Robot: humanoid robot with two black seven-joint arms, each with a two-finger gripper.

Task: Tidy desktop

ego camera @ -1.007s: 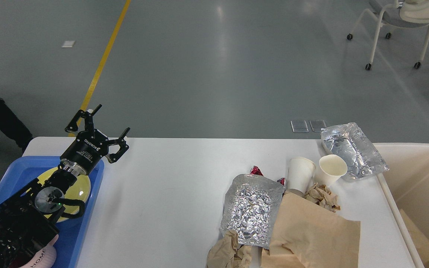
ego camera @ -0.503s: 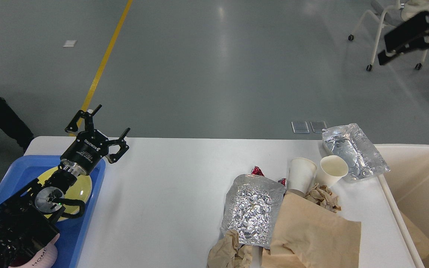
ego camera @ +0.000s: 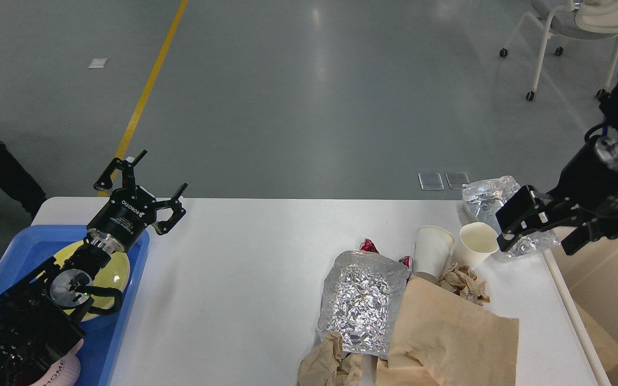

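Broadly, the white desktop stretches with its long axis left to right across the view, its far edge level and its rounded far-left corner just left of the left gripper. That gripper hangs with its two fingers spread wide and nothing between them, above the far-right corner of a blue tray that holds a yellow plate under the arm. To the gripper's right the smooth, matte top lies bare up to a heap of litter: a crinkled foil bag, a brown paper bag, crumpled paper wads, and two white paper cups standing side by side. Past the cups sits a clear plastic bag, and the right gripper hovers high over its near end; its fingers stand apart, gripping nothing that can be seen. Under that arm a beige bin meets the desktop's right edge. Behind everything runs a grey floor with a yellow line at far left and a wheeled chair at far right. Half a second ago the right arm was high near the chair; now it is high above the plastic bag, while the left gripper has not shifted.
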